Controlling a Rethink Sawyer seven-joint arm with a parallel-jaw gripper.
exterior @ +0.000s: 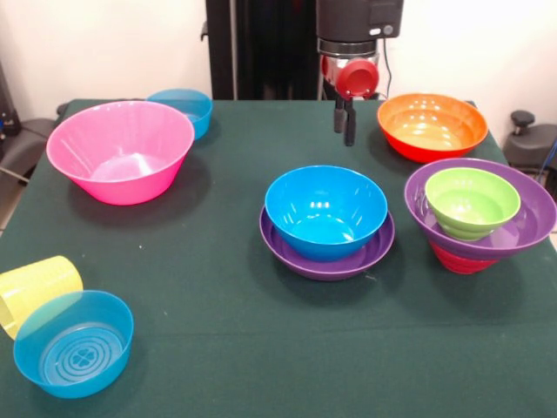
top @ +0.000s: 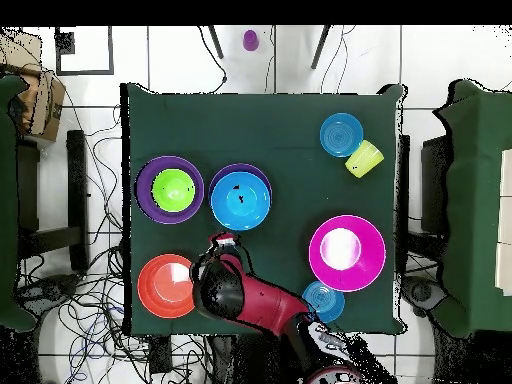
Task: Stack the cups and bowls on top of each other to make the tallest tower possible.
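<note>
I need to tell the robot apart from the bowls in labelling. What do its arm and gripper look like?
The arm is glossy red with black joints. At its end sits a black housing, then a silver ring and a red rounded part. The gripper has two slim dark fingers. A thin dark cable is visible beside the red part.

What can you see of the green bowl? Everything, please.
The green bowl is small, round, glossy lime plastic, upright with its mouth up and nothing inside. It sits nested in a wide purple bowl, which in turn rests on an upright red bowl, so it tops a three-piece stack. In the front view the stack stands at the table's right side, right of the blue bowl. The gripper hangs well clear of it.
</note>
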